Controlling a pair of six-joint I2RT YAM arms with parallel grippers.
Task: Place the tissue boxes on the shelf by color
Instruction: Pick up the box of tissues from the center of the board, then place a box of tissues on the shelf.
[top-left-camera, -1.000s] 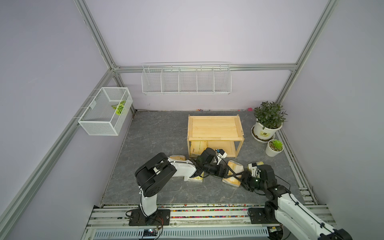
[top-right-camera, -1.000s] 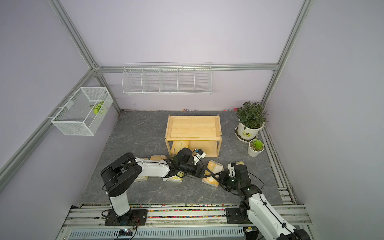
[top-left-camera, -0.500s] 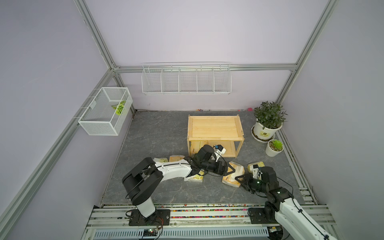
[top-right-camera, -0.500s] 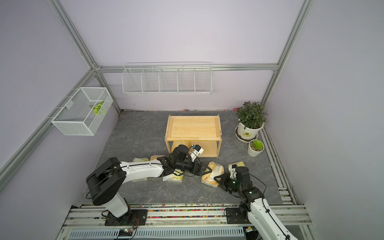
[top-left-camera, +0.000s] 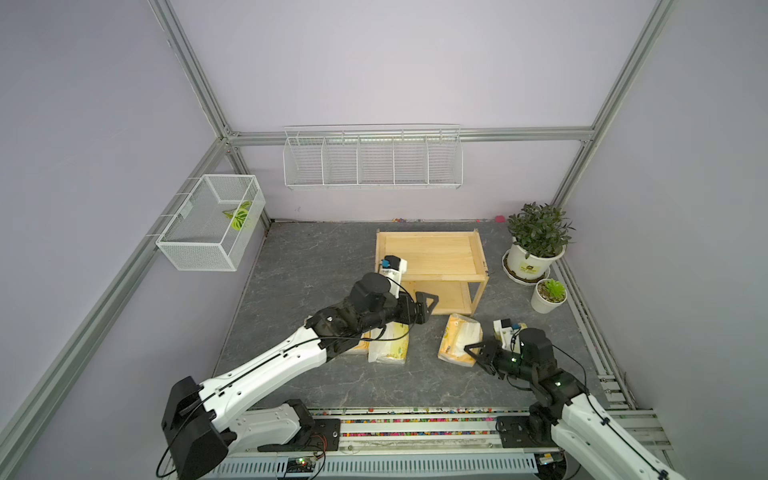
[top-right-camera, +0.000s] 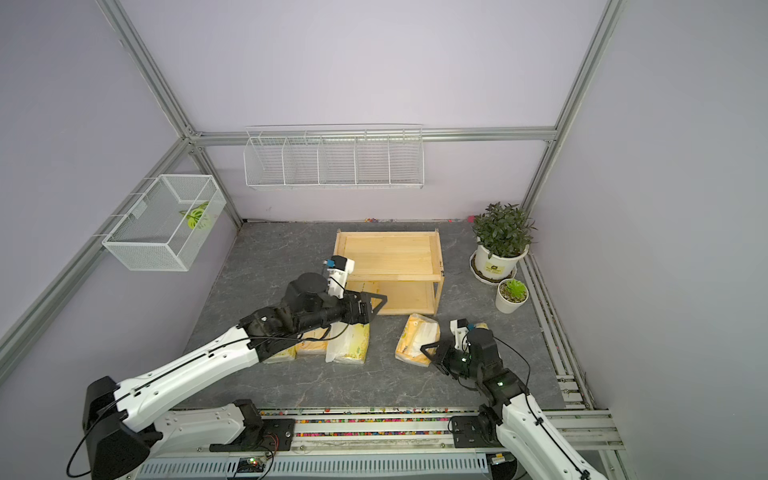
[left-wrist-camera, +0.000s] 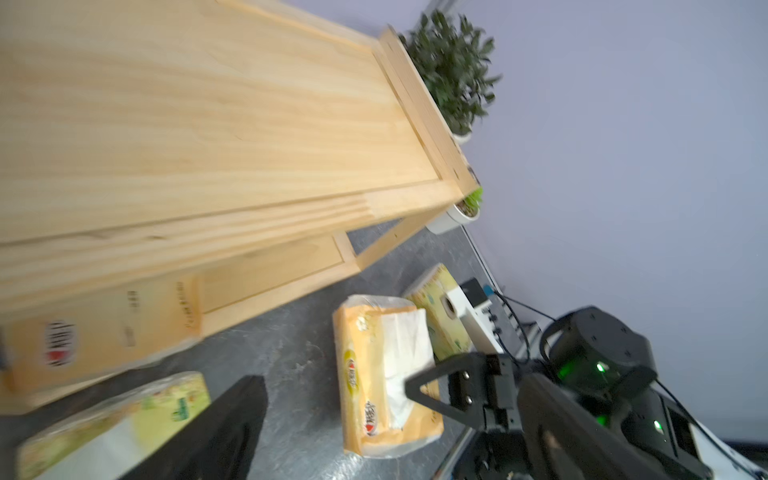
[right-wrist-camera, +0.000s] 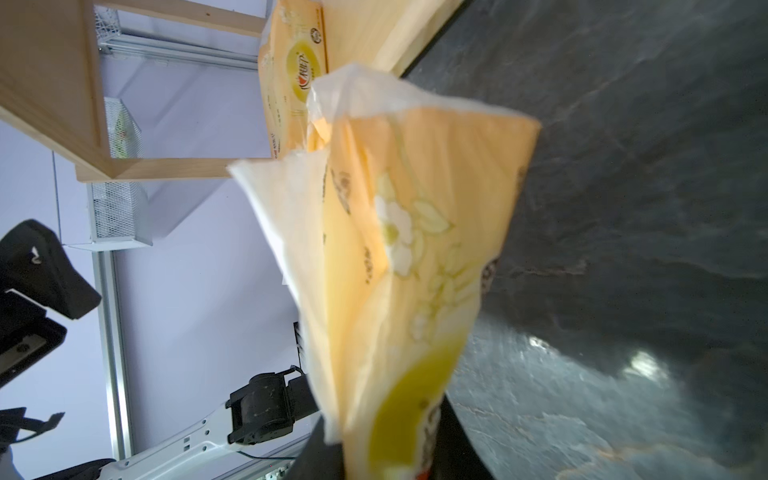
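The wooden shelf stands at the back of the grey floor, with an orange tissue pack in its lower tier. My right gripper is shut on the near end of another orange pack with white tissue showing. My left gripper hangs open and empty before the lower tier. A pale green pack lies under the left arm, beside an orange pack. Another green pack lies behind my right wrist.
Two potted plants stand right of the shelf by the wall. A white wire rack hangs on the back wall and a mesh basket on the left wall. Both arms' bases sit on the front rail.
My right gripper has closed on the near end of the orange pack. The left arm has risen, and its open gripper now sits a little nearer the shelf front.
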